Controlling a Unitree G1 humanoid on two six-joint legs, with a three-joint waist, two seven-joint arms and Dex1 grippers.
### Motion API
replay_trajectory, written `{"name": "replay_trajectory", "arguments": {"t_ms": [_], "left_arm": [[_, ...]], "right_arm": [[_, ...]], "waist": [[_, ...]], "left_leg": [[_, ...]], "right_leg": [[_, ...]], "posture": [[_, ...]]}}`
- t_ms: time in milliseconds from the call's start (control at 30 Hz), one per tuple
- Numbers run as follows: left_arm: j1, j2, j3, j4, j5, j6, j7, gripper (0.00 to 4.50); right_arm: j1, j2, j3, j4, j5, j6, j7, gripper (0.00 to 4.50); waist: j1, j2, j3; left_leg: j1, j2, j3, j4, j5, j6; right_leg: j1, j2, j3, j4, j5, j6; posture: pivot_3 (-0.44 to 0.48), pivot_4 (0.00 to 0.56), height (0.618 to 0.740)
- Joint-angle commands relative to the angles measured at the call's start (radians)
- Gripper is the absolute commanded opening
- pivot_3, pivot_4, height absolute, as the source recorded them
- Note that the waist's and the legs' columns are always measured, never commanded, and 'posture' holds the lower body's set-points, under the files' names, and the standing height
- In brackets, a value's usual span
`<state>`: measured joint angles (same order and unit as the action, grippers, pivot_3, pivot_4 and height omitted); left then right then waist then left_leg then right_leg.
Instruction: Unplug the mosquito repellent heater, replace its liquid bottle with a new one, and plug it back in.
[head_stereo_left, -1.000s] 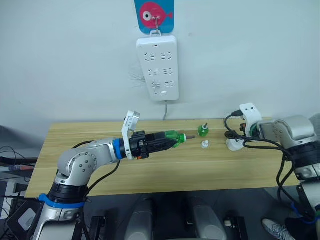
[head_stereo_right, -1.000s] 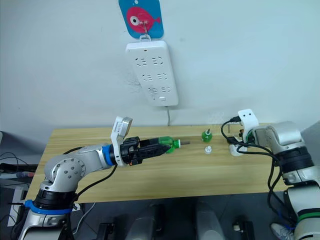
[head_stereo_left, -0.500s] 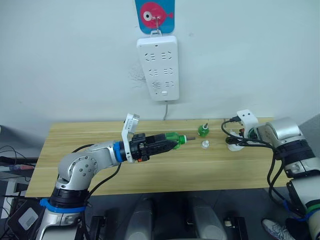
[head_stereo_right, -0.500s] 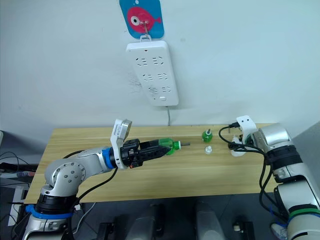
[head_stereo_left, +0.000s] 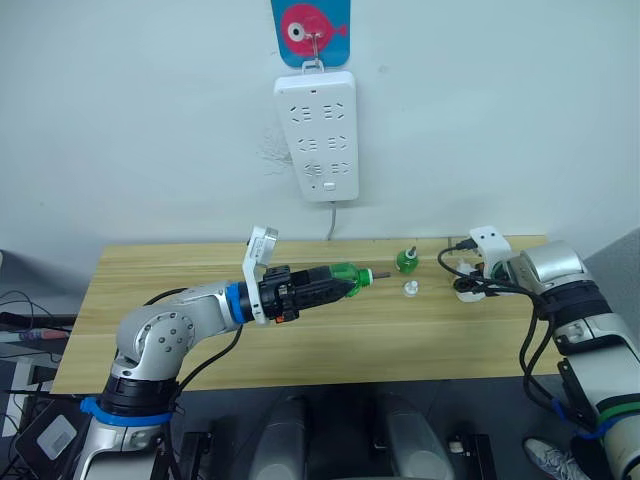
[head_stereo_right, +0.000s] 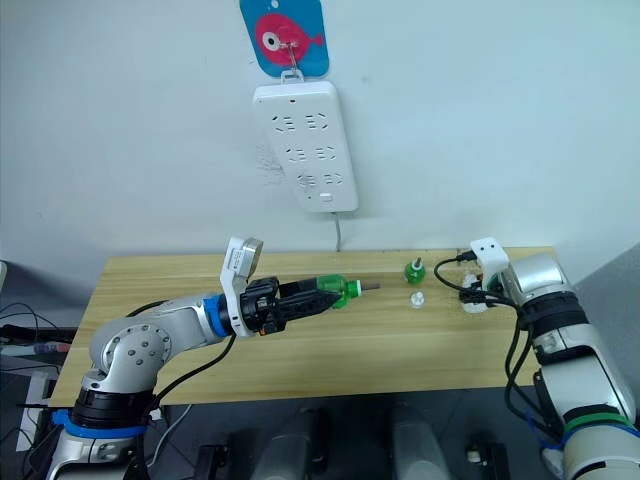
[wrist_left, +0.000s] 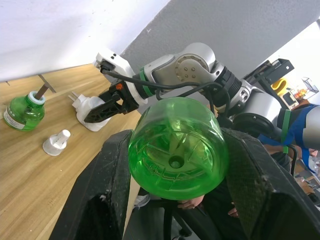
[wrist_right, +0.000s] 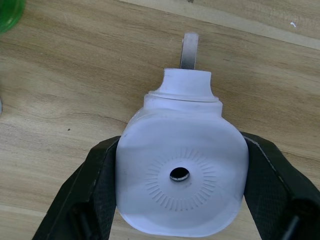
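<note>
Left gripper clamped around green liquid bottle, wick pointing ahead. Right gripper squeezing mosquito repellent heater between both fingers, over the table. Risk: wick missing the heater's opening through poor alignment, maybe bending.

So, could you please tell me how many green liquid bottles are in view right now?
2. One green bottle is held in the left gripper above the table; the other bottle stands upright on the table near its back edge.
</note>
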<state>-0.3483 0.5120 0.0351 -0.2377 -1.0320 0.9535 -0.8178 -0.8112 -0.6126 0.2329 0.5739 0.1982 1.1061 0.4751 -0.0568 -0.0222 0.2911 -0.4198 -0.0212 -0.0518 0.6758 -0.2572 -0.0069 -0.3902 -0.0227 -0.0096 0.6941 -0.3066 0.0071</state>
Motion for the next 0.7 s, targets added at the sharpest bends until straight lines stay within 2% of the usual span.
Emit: {"name": "replay_trajectory", "arguments": {"t_ms": [33, 200, 300, 433, 500, 600, 700], "left_arm": [[-0.01, -0.003, 0.009, -0.018, -0.001, -0.006, -0.012, 2.34], [-0.033, 0.011, 0.02, 0.007, 0.0, 0.001, -0.03, 2.34], [-0.067, 0.031, 0.036, 0.042, -0.009, 0.016, -0.049, 2.34], [-0.11, 0.056, 0.053, 0.091, -0.01, 0.038, -0.072, 2.34], [-0.141, 0.069, 0.065, 0.117, -0.033, 0.072, -0.084, 2.34], [-0.183, 0.081, 0.076, 0.142, -0.058, 0.121, -0.103, 2.34], [-0.239, 0.075, 0.102, 0.155, -0.119, 0.183, -0.087, 2.34]], "right_arm": [[0.016, -0.02, -0.042, -0.067, -0.011, 0.034, 0.007, 3.0], [0.075, -0.098, -0.114, -0.266, 0.024, 0.047, 0.053, 3.0], [0.14, -0.184, -0.199, -0.469, 0.117, 0.053, 0.166, 3.0], [0.247, -0.237, -0.346, -0.709, 0.302, 0.139, 0.298, 3.0], [0.284, -0.191, -0.489, -0.805, 0.425, 0.209, 0.316, 3.0], [0.302, -0.102, -0.635, -0.903, 0.558, 0.269, 0.299, 3.0], [0.326, 0.075, -0.768, -0.999, 0.726, 0.258, 0.235, 3.0]], "waist": [[0.0, 0.0, 0.0], [0.0, 0.001, 0.0], [0.0, 0.002, 0.001], [0.0, 0.001, 0.0], [-0.002, 0.001, 0.0], [-0.005, 0.001, 0.0], [-0.004, 0.0, 0.0]], "left_leg": [[0.0, 0.0, 0.0, 0.0, 0.0, 0.0], [0.0, 0.0, 0.0, 0.0, 0.0, 0.0], [0.0, 0.0, 0.0, 0.0, 0.0, 0.0], [0.0, 0.0, -0.001, 0.0, 0.0, 0.0], [0.0, 0.0, -0.001, -0.001, 0.0, 0.0], [0.0, 0.0, 0.0, 0.0, 0.0, 0.0], [0.001, 0.0, -0.001, 0.0, 0.0, -0.001]], "right_leg": [[0.0, 0.0, 0.0, 0.0, 0.0, 0.0], [0.0, 0.0, 0.0, 0.0, 0.0, 0.0], [0.0, 0.0, 0.0, 0.0, 0.0, 0.0], [0.0, 0.0, -0.002, -0.001, 0.0, 0.0], [0.0, 0.0, -0.002, -0.001, 0.0, 0.0], [0.0, 0.0, -0.001, -0.001, 0.0, 0.001], [0.0, 0.0, -0.001, 0.002, 0.0, 0.001]], "posture": [[-0.084, 0.276, 0.74], [-0.104, 0.264, 0.74], [-0.115, 0.258, 0.74], [-0.132, 0.249, 0.74], [-0.133, 0.241, 0.74], [-0.138, 0.237, 0.74], [-0.138, 0.232, 0.74]]}}
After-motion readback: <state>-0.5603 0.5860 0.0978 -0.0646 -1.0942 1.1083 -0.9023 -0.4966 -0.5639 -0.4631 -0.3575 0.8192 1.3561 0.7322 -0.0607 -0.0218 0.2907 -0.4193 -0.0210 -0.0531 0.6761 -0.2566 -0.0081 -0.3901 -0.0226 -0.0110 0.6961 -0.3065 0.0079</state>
